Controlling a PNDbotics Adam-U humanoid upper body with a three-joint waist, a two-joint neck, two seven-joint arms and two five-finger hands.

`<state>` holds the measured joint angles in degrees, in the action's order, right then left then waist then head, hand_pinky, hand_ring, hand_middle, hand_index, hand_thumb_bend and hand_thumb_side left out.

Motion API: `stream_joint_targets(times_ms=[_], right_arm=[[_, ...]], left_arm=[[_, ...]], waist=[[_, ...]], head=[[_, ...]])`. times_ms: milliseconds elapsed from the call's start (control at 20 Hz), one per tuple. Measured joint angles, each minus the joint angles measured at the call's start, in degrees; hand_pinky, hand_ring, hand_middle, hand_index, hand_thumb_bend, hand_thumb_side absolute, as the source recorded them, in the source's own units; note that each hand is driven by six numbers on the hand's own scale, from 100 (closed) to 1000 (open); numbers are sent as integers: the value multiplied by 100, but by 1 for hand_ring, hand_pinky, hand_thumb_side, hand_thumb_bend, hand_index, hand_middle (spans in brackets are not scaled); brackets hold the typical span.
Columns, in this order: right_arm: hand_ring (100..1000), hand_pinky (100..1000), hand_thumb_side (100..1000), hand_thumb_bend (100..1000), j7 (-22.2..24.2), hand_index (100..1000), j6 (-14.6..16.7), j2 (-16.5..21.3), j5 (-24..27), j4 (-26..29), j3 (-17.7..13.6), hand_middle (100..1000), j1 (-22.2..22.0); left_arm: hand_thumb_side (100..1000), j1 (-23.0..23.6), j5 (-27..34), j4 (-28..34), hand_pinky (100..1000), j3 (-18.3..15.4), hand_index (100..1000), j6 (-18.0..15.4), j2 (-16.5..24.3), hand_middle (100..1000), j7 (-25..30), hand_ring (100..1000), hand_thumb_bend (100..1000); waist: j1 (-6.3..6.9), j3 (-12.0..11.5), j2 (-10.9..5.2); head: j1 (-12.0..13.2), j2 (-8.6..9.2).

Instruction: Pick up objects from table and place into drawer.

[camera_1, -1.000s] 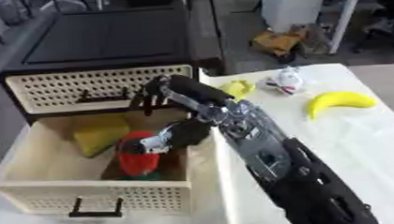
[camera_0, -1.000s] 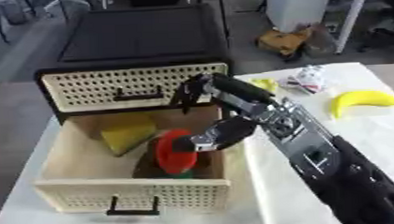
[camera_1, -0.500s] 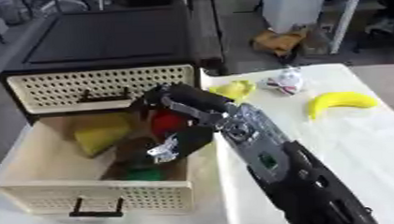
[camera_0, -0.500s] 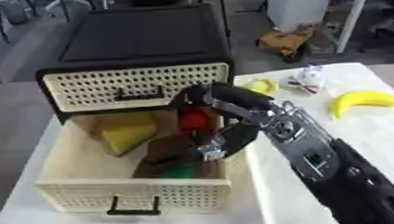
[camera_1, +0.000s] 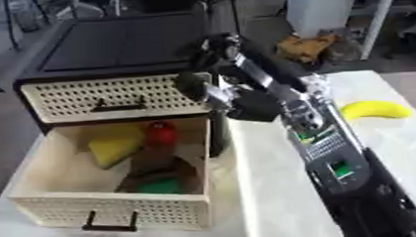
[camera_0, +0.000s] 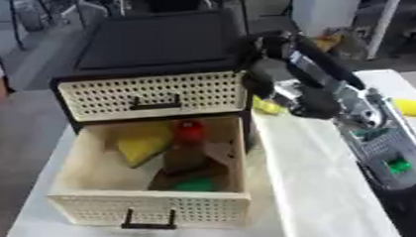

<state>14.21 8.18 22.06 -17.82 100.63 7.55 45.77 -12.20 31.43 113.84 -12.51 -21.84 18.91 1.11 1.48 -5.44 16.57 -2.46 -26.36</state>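
Drawer (camera_0: 93,196) holds one yellow piece (camera_0: 145,145), one red (camera_0: 189,131), one green (camera_0: 195,184).

Both head views look obliquely down from in front and above onto the open drawer (camera_0: 153,192) pulled out of the black cabinet (camera_0: 148,43), facing its front, the right eye set slightly aside, both sharing drawer, cabinet and the white table (camera_1: 266,188) right of the drawer.

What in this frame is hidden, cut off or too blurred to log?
- Right hand: motion-blurred in both views; its fingers unreadable.
- Left hand: in neither view.
- Green thing in the open drawer: blurred, shape unclear.
- Yellow item behind the right arm: mostly hidden.
- Banana: cut by the left eye view's edge.
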Motion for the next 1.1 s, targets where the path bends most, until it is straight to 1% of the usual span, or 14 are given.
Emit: stream_joint_targets(times_ms=[150,200,250,350,500,550,600,750,800,850,900,950,1050,1100], right_arm=[[836,637,1000,455,-264,809,-264,145,265,424,-269,562,-205],[826,621,1000,396,-349,807,-349,197,348,562,-352,561,-261],[822,616,1000,363,-434,806,-434,247,423,701,-430,561,-314],[808,603,1000,286,-602,803,-602,356,603,965,-586,562,-410],[800,597,1000,244,-861,810,-852,605,853,1196,-891,568,-472],[798,594,1000,234,-950,816,-903,697,948,1228,-994,570,-489],[795,591,1000,227,-1035,819,-925,792,1034,1249,-1090,571,-507],[792,587,1000,207,-1276,818,-847,1099,1274,1274,-1309,573,-631],[792,587,1000,205,-1355,818,-805,1198,1356,1274,-1367,576,-684],[792,587,1000,195,-1435,816,-769,1290,1432,1275,-1425,575,-734],[792,587,1000,195,-1512,816,-732,1369,1498,1276,-1471,575,-769],[792,586,1000,191,-1584,815,-694,1434,1574,1277,-1506,575,-797],[790,586,1000,180,-1732,815,-610,1544,1731,1281,-1541,577,-832],[790,586,1000,180,-1807,815,-563,1586,1801,1284,-1553,577,-851]], left_arm=[[619,51,-47,0,100,35,861,-137,117,100,91,100,100],[631,78,-78,0,100,40,869,-198,180,100,125,100,100],[644,106,-116,0,100,52,872,-267,252,100,162,100,100],[733,169,-220,0,100,68,862,-418,440,100,248,100,100],[823,324,-433,0,100,67,833,-668,794,100,410,100,100],[861,385,-513,0,100,67,835,-753,921,126,476,100,100],[898,456,-594,0,100,67,825,-836,1052,186,544,100,100],[960,668,-830,0,100,84,805,-1074,1426,304,761,100,100],[961,741,-908,0,100,112,803,-1153,1552,312,837,100,100],[990,818,-989,0,100,144,777,-1235,1679,363,913,100,100],[992,896,-1066,0,100,196,775,-1314,1805,365,986,100,100],[1000,973,-1137,0,100,261,774,-1387,1919,409,1057,100,100],[1000,1173,-1286,0,100,430,791,-1534,2156,465,1203,146,100],[1000,1288,-1363,0,100,534,791,-1596,2278,465,1275,146,100]], waist=[[37,32,-31],[44,45,-44],[54,57,-55],[73,92,-69],[132,148,-88],[158,160,-109],[180,167,-133],[290,199,-182],[336,201,-200],[374,218,-213],[399,246,-220],[416,269,-220],[446,312,-220],[457,340,-220]], head=[[106,5],[130,4],[144,2],[163,-24],[178,-91],[179,-125],[179,-152],[166,-231],[156,-250],[150,-273],[149,-278],[150,-279],[162,-279],[177,-279]])
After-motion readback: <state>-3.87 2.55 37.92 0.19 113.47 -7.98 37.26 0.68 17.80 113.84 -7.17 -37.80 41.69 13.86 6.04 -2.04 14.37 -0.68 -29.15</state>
